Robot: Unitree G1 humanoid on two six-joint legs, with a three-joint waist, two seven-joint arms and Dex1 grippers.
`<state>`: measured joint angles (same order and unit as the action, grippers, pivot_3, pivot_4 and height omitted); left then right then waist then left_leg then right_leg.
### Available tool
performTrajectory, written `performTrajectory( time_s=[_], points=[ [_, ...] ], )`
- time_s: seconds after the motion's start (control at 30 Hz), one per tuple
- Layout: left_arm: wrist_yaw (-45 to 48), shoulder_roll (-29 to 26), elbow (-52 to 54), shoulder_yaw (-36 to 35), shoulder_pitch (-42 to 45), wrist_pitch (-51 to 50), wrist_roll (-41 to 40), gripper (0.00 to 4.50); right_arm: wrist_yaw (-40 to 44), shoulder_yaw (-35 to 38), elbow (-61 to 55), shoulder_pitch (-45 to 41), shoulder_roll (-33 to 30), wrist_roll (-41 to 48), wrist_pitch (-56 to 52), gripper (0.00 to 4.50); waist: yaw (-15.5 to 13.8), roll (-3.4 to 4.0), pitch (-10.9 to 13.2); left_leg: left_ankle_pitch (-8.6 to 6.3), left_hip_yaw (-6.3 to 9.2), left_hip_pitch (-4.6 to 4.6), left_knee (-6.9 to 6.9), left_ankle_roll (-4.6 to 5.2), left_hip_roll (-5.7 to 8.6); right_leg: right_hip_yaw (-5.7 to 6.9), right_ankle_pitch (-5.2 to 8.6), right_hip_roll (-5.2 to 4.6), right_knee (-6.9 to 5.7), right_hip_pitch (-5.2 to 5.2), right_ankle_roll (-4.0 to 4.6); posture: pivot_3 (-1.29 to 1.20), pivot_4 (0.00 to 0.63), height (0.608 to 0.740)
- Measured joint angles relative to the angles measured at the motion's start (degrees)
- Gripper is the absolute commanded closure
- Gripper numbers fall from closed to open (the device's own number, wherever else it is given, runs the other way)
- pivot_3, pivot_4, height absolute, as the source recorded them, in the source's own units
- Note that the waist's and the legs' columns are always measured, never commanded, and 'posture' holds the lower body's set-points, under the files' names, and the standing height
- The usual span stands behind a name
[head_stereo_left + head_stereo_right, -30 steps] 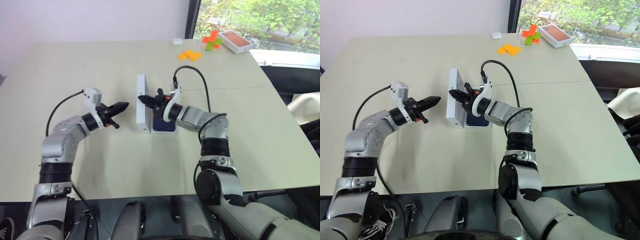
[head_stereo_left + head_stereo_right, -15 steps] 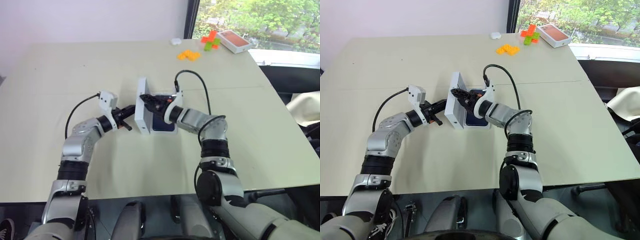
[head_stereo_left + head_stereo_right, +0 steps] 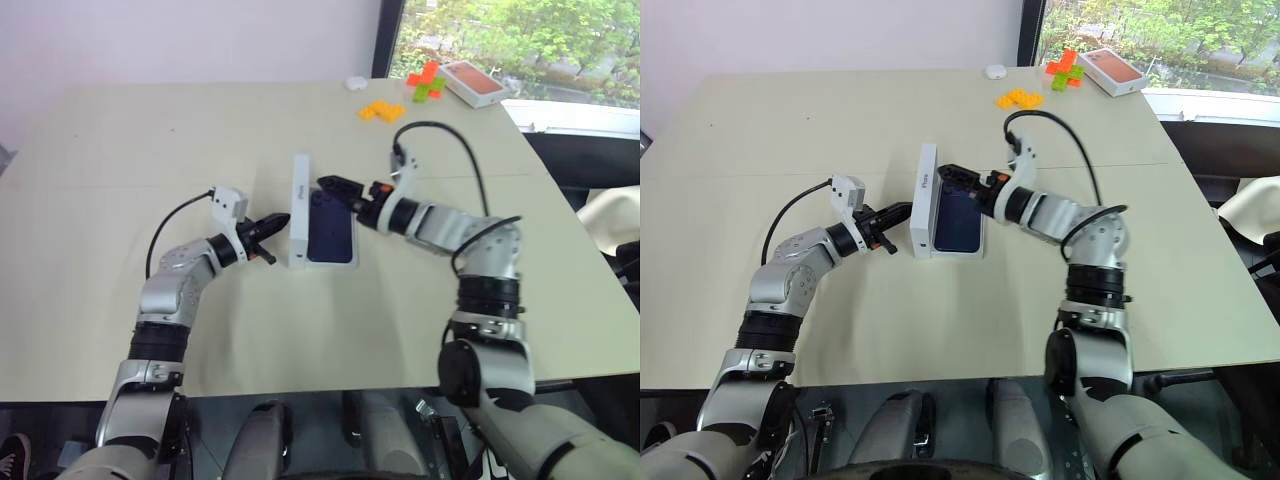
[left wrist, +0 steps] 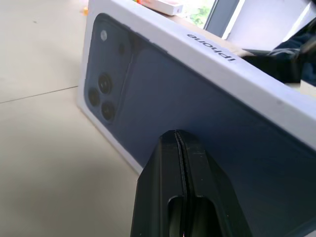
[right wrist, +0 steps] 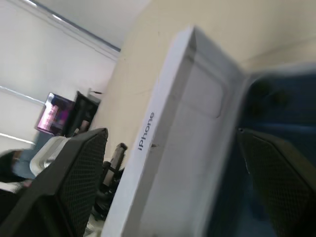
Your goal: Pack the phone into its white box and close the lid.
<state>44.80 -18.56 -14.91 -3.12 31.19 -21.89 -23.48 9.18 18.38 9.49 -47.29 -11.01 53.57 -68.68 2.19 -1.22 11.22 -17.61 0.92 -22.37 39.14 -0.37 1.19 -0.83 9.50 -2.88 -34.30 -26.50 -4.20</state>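
Left eye view: released within the last second. Right pincer [image 3: 335, 187] now spread and drawn back toward the desk's right edge, off the lid [image 3: 299, 205] that it pinched a second ago. Left pincer [image 3: 278, 225], pressed together, moved in from the left edge over that second and now set against the lid's outer face. Lid stands on its long edge near the middle of the desk, just left of the phone [image 3: 331, 225], which lies flat in the white box [image 3: 327, 263]. Reads as a handover: packing done, closing now left to a push from the left.

Right eye view: same layout. Lid [image 3: 924, 200] upright between the two pincers, closed left tips [image 3: 898, 212] at its outer side, open right pincer [image 3: 952, 177] over the phone's far end, apart from the lid.

Left wrist view: fingers [image 4: 163, 163] shut tight, tips at the printed phone picture on the lid [image 4: 163, 94]; touching or a hair short, hard to tell.

Right wrist view: fingers [image 5: 74, 168] wide apart, lid's plain inside [image 5: 197, 98] ahead between them, blue phone [image 5: 286, 108] beside it.
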Motion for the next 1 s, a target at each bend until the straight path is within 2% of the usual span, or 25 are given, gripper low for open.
performTrajectory(
  time_s=[0.1, 0.27, 0.47, 0.63, 0.73, 0.97, 1.0],
  points=[
    [0.1, 1.6, -0.1, 0.6, 0.3, 0.2, 0.3, 4.50, 5.5, -2.6, -1.3, 0.6, -6.9, -2.3, 1.1, 0.11, 0.0, -0.01, 0.0, 0.00, -0.06, 0.05, 0.02, 0.01, 0.00, -0.02, 0.00, 0.02, 0.05, 0.03, 0.00, 0.00, 0.150, 0.740],
    [0.1, 5.0, -0.4, 2.7, 1.3, 0.9, 0.5, 4.50, 11.0, -6.1, -0.1, 1.9, -12.4, -8.2, 5.3, 0.11, 0.2, -0.02, 0.0, 0.01, -0.27, 0.14, 0.05, 0.01, -0.03, -0.20, -0.01, 0.06, 0.03, 0.05, -0.02, 0.00, 0.150, 0.740],
    [0.1, 5.6, -0.7, 4.3, 2.1, 1.0, 1.3, 4.50, 15.4, -11.0, -0.6, 2.3, -13.1, -13.1, 9.4, 0.11, 0.2, -0.02, 0.0, 0.01, -0.35, 0.24, 0.05, 0.01, -0.11, -0.30, -0.01, 0.17, -0.04, 0.05, -0.02, 0.00, 0.150, 0.740],
    [-0.2, 3.0, 0.1, 2.0, 2.9, 0.6, 0.5, 4.50, 19.1, -16.9, -2.8, 4.4, -13.4, -18.7, 13.9, 0.11, 0.2, -0.02, 0.0, 0.01, -0.38, 0.23, 0.08, 0.01, -0.10, -0.34, -0.02, 0.14, -0.03, 0.04, -0.02, 0.00, 0.150, 0.740],
    [-0.7, 1.0, 1.9, 0.6, 2.9, -0.8, 0.1, 4.50, 20.8, -19.4, -3.1, 4.6, -14.2, -21.7, 16.6, 0.99, 0.1, -0.02, 0.0, 0.01, -0.37, 0.21, 0.08, 0.01, -0.08, -0.34, -0.03, 0.11, -0.02, 0.04, -0.04, 0.00, 0.150, 0.740],
    [-1.7, -3.2, 2.5, -0.7, 0.8, -1.2, 0.9, 4.50, 22.7, -25.2, -3.1, 5.1, -17.2, -32.8, 27.9, 4.47, -0.2, -0.02, 0.0, 0.01, -0.37, 0.22, 0.07, 0.01, -0.04, -0.34, -0.05, 0.08, 0.00, 0.04, -0.07, 0.00, 0.150, 0.740],
    [-2.1, -3.4, 2.3, -0.7, 0.4, -1.2, 1.5, 4.50, 22.7, -26.4, -3.1, 5.4, -17.6, -35.1, 30.3, 4.47, -0.2, -0.02, 0.0, 0.01, -0.37, 0.21, 0.07, 0.01, -0.03, -0.34, -0.05, 0.08, 0.01, 0.04, -0.07, 0.00, 0.150, 0.740]
  ],
)
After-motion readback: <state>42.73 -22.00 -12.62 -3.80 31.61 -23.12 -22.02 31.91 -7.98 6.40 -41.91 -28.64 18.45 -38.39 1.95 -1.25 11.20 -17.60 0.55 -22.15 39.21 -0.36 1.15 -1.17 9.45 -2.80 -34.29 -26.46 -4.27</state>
